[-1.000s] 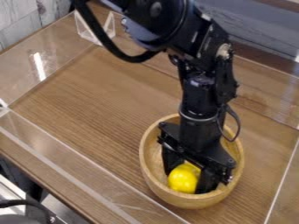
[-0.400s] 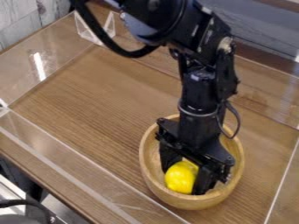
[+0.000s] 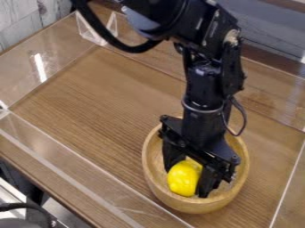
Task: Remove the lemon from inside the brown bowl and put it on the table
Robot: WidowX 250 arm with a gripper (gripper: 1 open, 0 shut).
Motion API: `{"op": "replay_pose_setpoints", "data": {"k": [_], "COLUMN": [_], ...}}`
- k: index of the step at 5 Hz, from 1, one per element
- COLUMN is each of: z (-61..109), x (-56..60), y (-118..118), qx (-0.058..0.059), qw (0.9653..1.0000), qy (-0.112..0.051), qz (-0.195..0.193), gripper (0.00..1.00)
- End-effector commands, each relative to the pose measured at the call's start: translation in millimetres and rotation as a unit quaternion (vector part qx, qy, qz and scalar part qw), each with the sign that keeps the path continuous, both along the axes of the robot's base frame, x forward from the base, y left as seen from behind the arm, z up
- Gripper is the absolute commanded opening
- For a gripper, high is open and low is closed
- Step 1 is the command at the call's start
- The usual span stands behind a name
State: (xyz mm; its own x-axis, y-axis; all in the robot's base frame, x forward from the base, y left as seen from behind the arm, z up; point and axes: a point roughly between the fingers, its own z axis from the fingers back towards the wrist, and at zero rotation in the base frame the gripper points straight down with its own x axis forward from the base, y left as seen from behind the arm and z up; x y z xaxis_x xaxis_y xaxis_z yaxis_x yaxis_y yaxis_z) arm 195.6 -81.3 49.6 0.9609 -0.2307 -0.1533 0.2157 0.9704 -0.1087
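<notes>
The yellow lemon (image 3: pixel 181 178) sits inside the brown bowl (image 3: pixel 179 204), a light tan wooden bowl near the front right of the table (image 3: pixel 95 107). My gripper (image 3: pixel 188 182) reaches almost straight down into the bowl from above. Its black fingers (image 3: pixel 210 184) stand on either side of the lemon and are shut on it. The lemon seems to be just off the bowl's floor, still below the rim. The arm hides the far side of the bowl.
Clear acrylic walls (image 3: pixel 48 53) border the table on the left, back and front. Bare wood-grain surface stretches to the left of and behind the bowl. A dark cable (image 3: pixel 102 31) loops from the arm at the top.
The upper arm has straightened a little. The gripper keeps its hold on the lemon in the bowl, with barely any shift.
</notes>
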Motion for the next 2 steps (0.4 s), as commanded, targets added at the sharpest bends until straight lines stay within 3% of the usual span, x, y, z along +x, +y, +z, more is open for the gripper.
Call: {"op": "replay_pose_setpoints", "data": {"k": [1,2], "z": [18.8,24.1], "x": [11.0,10.8], "y": [-1.3,-0.2], "qx": [-0.009,-0.008], "qw": [0.9994,0.9994], "qy": [-0.034,-0.033], "qz": [-0.001,-0.002], "gripper": [0.0,0.0]}}
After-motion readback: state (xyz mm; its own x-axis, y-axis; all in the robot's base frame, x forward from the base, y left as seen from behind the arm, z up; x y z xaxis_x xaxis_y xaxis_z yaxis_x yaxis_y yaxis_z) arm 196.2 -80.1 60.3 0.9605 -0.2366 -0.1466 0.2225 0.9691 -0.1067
